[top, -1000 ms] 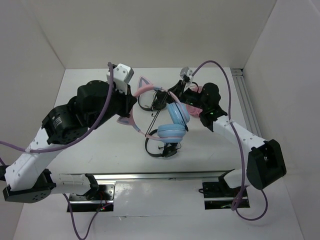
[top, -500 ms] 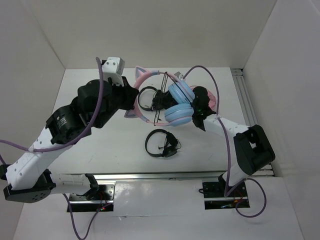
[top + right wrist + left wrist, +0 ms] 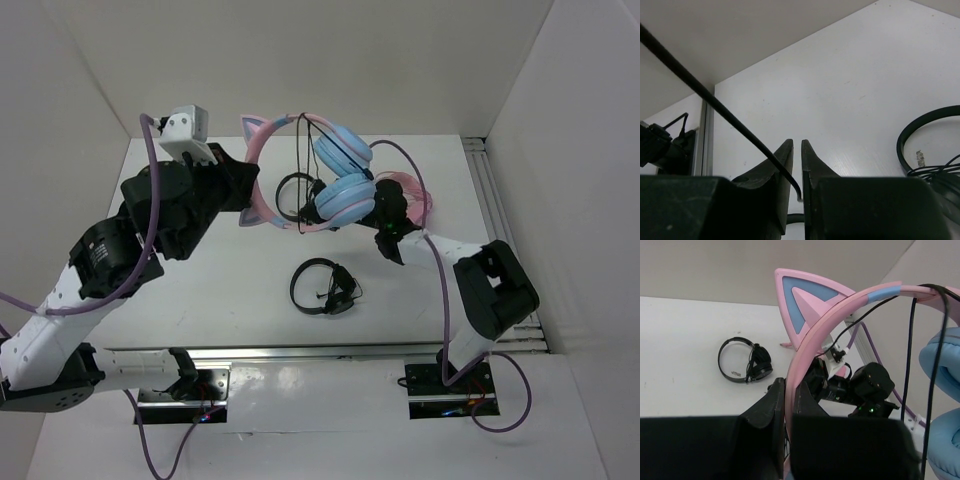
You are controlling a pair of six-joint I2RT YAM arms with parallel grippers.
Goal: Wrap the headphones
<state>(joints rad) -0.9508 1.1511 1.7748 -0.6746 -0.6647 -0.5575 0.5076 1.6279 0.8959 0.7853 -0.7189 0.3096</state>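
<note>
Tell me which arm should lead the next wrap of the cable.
Right. The left gripper is clamped on the pink headband, holding the headphones up; the thin dark cable runs taut into the nearly shut right gripper, so it can probably guide it.

headphones [image 3: 345,197] aloft over table [image 3: 200,290] rear; smaller headphones [image 3: 322,287] nearer, on table
</note>
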